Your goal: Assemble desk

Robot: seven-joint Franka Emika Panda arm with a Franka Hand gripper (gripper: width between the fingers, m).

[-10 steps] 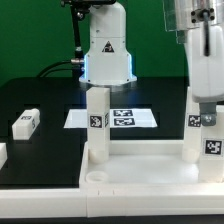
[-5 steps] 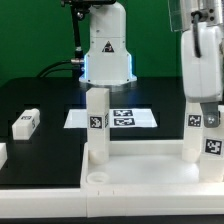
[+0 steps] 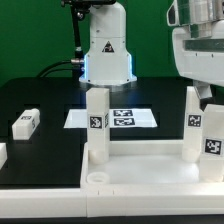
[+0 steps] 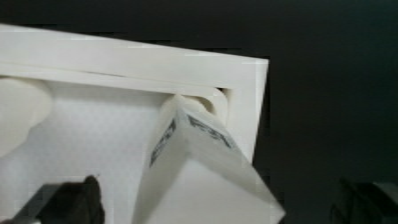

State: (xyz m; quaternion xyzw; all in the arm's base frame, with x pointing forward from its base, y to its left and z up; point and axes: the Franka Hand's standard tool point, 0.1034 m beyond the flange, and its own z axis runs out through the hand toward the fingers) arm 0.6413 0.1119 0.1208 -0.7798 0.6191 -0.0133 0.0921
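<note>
The desk panel (image 3: 150,180) lies white and rimmed at the front of the exterior view, with an empty corner socket (image 3: 97,178). One tagged leg (image 3: 97,125) stands upright on its left end. Two more tagged legs stand at its right end, one behind (image 3: 193,125) and one nearer the frame edge (image 3: 214,140). My gripper (image 3: 213,95) hangs open around the top of that nearer leg, touching nothing. In the wrist view the leg (image 4: 196,150) rises from the panel's corner (image 4: 214,75) between my spread gripper (image 4: 222,205) fingers.
A loose tagged leg (image 3: 26,122) lies on the black table at the exterior view's left, with another white part (image 3: 2,152) at the frame edge. The marker board (image 3: 125,118) lies behind the panel. The robot base (image 3: 105,50) stands at the back.
The gripper was closed around the nearer right leg's top. It has opened wide and turned about it. The leg stays standing.
</note>
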